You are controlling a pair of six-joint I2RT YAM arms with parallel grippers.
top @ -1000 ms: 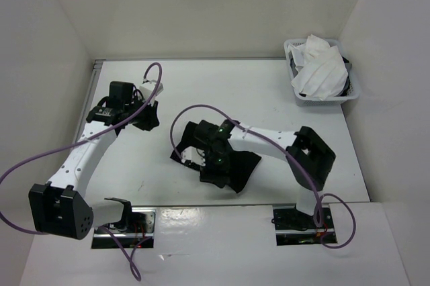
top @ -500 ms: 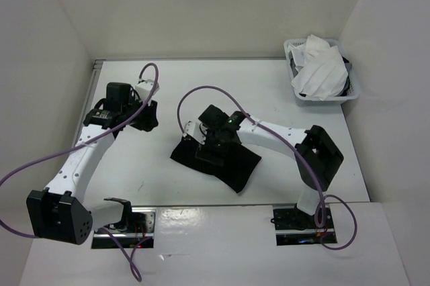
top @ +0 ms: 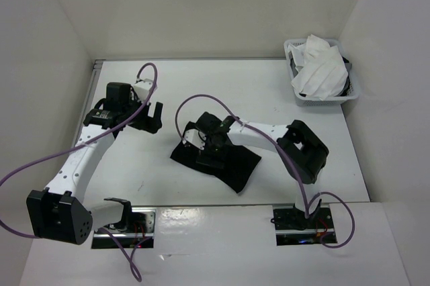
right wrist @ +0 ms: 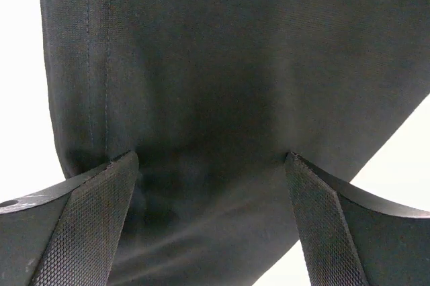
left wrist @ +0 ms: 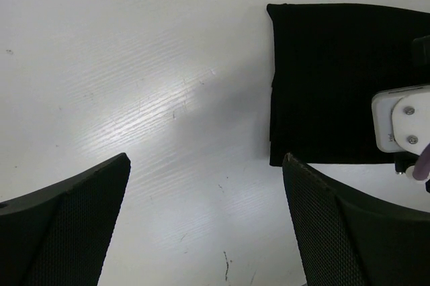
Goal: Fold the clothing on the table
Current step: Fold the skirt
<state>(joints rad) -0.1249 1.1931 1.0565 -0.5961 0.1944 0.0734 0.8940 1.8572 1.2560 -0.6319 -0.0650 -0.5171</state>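
Note:
The black clothing (top: 232, 165) lies folded in a flat, roughly rectangular pad on the white table (top: 262, 91), near the front middle. My right gripper (top: 207, 146) stands open right over its far left part. In the right wrist view the clothing (right wrist: 222, 64) fills the picture, and the right gripper (right wrist: 211, 215) has both fingertips spread wide and down on the fabric. My left gripper (top: 154, 117) hovers open over bare table, left of the clothing. The left wrist view has the clothing (left wrist: 329, 78) beyond the left gripper (left wrist: 208, 225), which has nothing between its fingers.
A white plastic basket (top: 352, 93) holding a white cloth (top: 319, 68) stands at the back right corner. White walls close in the table on three sides. A metal rail (top: 208, 215) runs along the near edge. Purple cables (top: 201, 98) loop above both arms.
My left gripper has opened wide where it stands. The right gripper has shifted slightly farther back over the clothing, its elbow swinging inward. The clothing now lies just as it did a second ago.

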